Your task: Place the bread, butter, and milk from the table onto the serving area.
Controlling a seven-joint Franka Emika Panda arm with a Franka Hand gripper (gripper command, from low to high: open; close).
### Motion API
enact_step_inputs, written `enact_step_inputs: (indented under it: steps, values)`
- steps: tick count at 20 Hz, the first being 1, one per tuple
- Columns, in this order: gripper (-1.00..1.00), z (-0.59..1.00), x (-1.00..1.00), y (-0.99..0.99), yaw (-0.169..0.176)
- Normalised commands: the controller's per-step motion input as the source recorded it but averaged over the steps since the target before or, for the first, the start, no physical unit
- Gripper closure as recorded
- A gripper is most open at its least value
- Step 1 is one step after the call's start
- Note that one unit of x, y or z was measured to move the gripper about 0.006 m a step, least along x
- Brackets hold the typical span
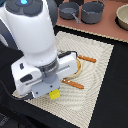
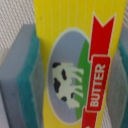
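The table (image 1: 107,100) is a wide black surface that fills most of the exterior view, bare along the right edge and the lower right corner. Across the top of the frame runs a reddish-brown board (image 1: 102,29) carrying two grey pots (image 1: 93,11), and part of a pale bowl (image 1: 122,16) shows at the upper right edge.

The white Panda arm (image 1: 30,30) takes up the upper left and centre of the exterior view, bending down over the serving area (image 1: 100,60), a cream, finely striped placemat that lies as a tilted rectangle across the middle of the frame. On the mat, a round tan plate (image 1: 78,66) peeks out from behind the arm just right of centre. Two pieces of orange-handled cutlery lie beside it: one (image 1: 87,59) to the plate's upper right, the other (image 1: 73,83) below it.

The tool (image 1: 54,93) sits at the lower centre of the frame over the mat's lower part, closed on the butter (image 1: 54,94), whose yellow corner pokes out beneath it. In the wrist view the butter (image 2: 75,65) fills the frame, yellow with a red banner reading BUTTER, a green patch and a cow. Grey fingers (image 2: 15,75) with teal pads press against both its sides.

Bread and milk are not visible in either view.
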Motion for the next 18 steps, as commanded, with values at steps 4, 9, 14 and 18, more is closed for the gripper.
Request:
enact_step_inputs:
  steps: [4,9,14,18]
  values:
    - [-1.00,0.21,0.48,-0.23,-0.066]
    - [-1.00,0.97,0.38,-0.14,-0.098]
    - [-1.00,0.79,-0.15,0.20,-0.009]
    - [-1.00,0.70,-0.59,0.57,0.032]
